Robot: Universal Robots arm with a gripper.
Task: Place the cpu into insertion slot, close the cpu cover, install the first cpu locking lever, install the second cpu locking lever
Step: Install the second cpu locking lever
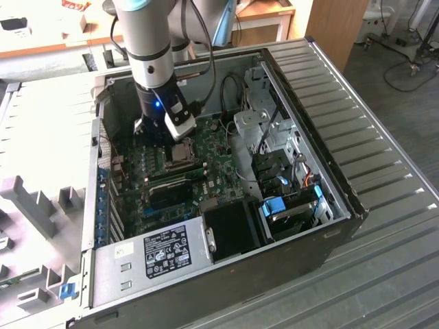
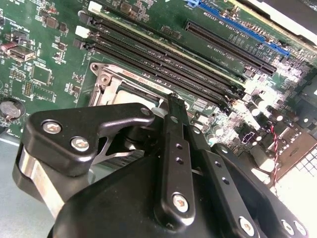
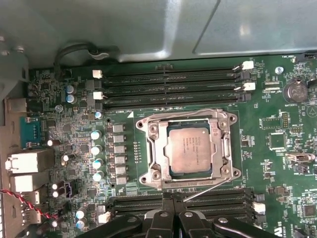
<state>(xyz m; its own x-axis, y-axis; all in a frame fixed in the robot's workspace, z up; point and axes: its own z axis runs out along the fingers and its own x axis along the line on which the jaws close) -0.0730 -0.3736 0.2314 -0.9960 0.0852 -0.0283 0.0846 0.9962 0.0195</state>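
Open computer case (image 1: 329, 164) lying on its side on a ribbed grey bench (image 1: 384, 123) — green motherboard (image 1: 154, 161) inside. Long black memory slots (image 3: 168, 89) with white end clips; coin battery (image 3: 293, 91); row of small capacitors (image 3: 96, 153). Silver power supply (image 1: 164, 253) with printed label, near the front edge. Blue-tabbed drive bay (image 1: 288, 209) at the exterior view's right — grey foam holders (image 1: 41, 205) at its left.

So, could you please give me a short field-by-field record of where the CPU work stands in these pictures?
cpu: seated in the insertion slot, metal top up
cpu cover: down, framing the cpu
lever: thin wire rod along one socket edge, angled and apparently unlatched
gripper: fingertips together beside the socket, near that lever
memory slots: long black rows on two sides of the socket
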